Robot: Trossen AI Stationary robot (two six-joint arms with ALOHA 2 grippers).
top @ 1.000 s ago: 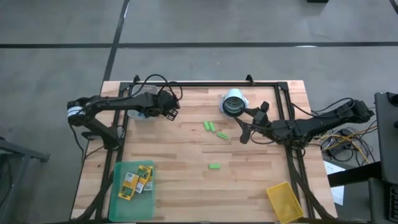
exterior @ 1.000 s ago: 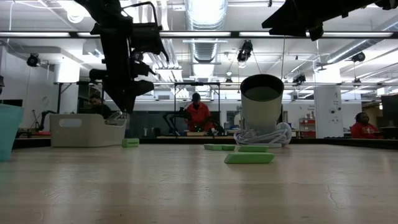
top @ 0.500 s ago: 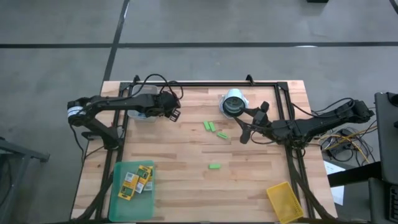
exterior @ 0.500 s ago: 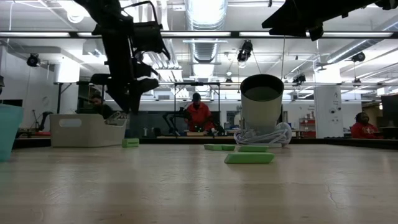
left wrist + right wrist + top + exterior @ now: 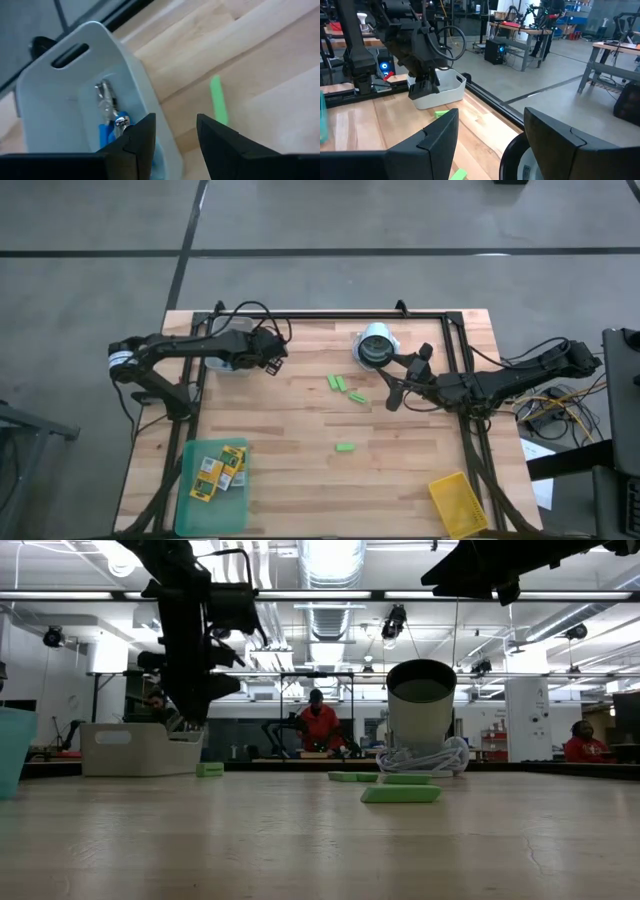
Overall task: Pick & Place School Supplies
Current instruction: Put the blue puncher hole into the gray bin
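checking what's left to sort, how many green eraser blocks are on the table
4 visible: two side by side mid-table, one just right of them, one nearer the front. A fifth lies by the white bin; the left arm hides it from above.

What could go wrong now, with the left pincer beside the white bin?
1. The left pincer, open and empty, sits right at the white bin wall; lowering may nudge the bin instead of reaching the scissors.
2. A green block lies close outside the bin and could get knocked away.
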